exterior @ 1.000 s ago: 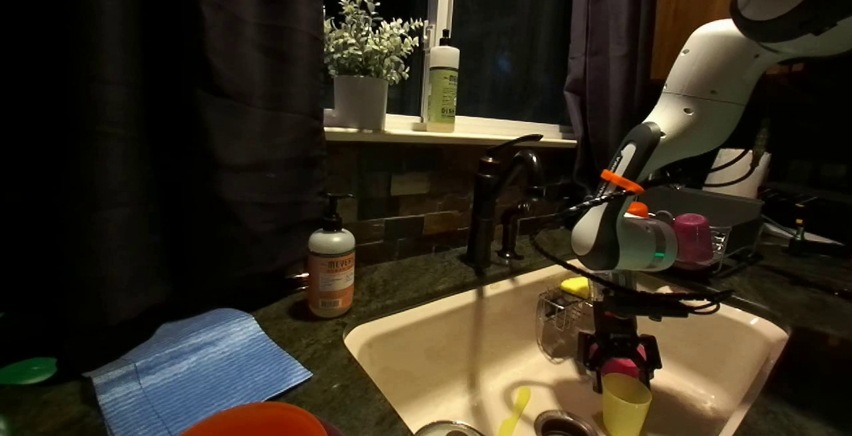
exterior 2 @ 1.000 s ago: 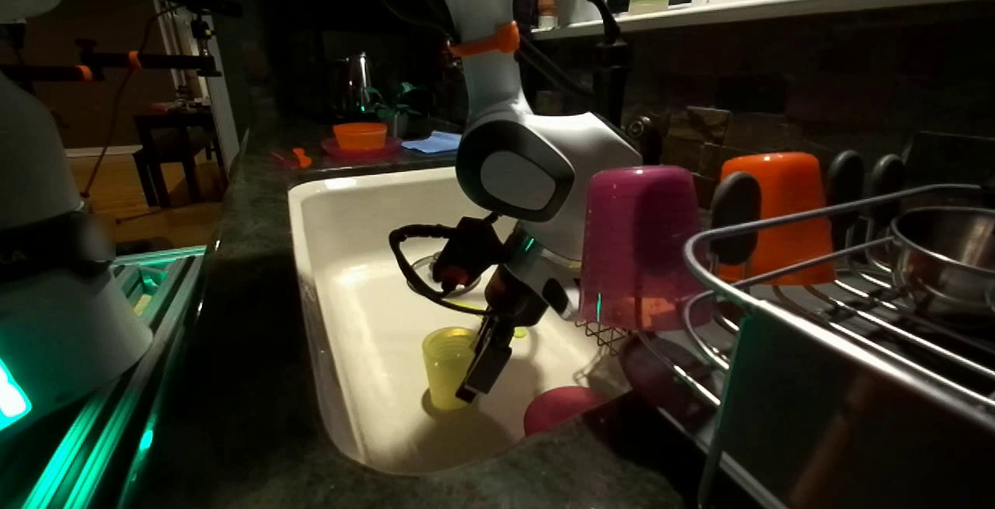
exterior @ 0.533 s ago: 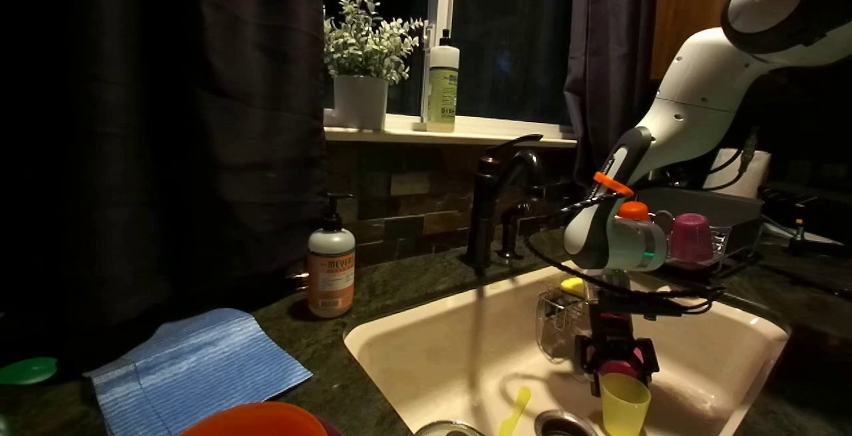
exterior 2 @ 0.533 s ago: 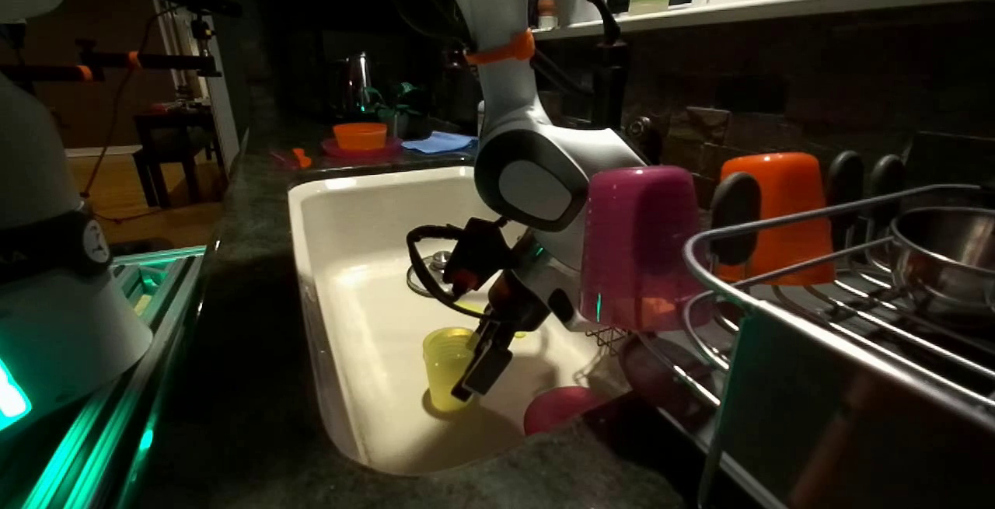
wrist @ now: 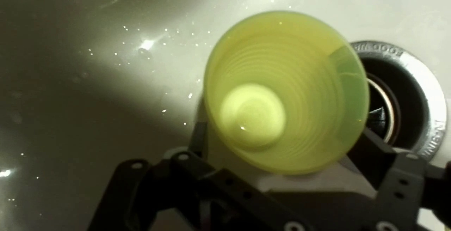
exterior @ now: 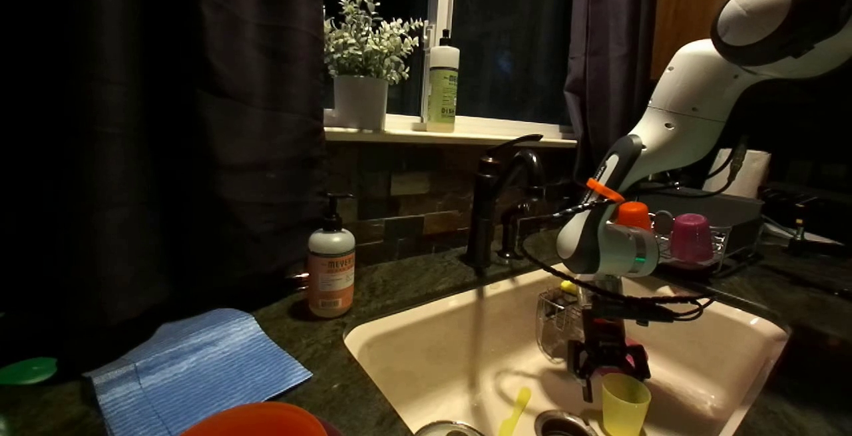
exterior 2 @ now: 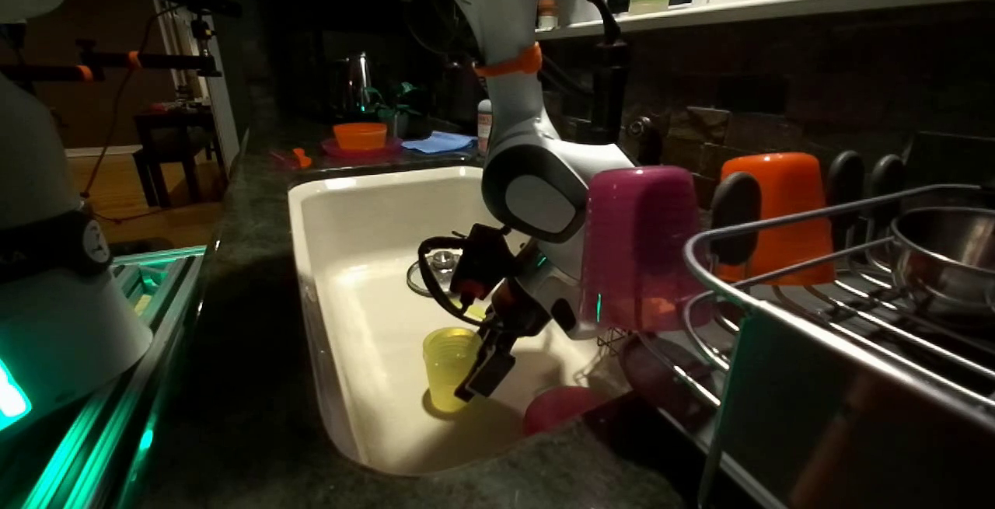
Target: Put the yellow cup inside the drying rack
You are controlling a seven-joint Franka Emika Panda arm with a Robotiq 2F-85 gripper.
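Yellow cup (exterior: pixel 626 406) upright — mouth up, long axis vertical (in the sink (exterior 2: pixel 373 322)), gripper (wrist: pixel 284 137) spread

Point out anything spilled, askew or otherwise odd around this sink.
Mildly odd: a slim yellow-green utensil lies loose in the sink near the open drain, where it might slip in. I see no clear spill or damage.
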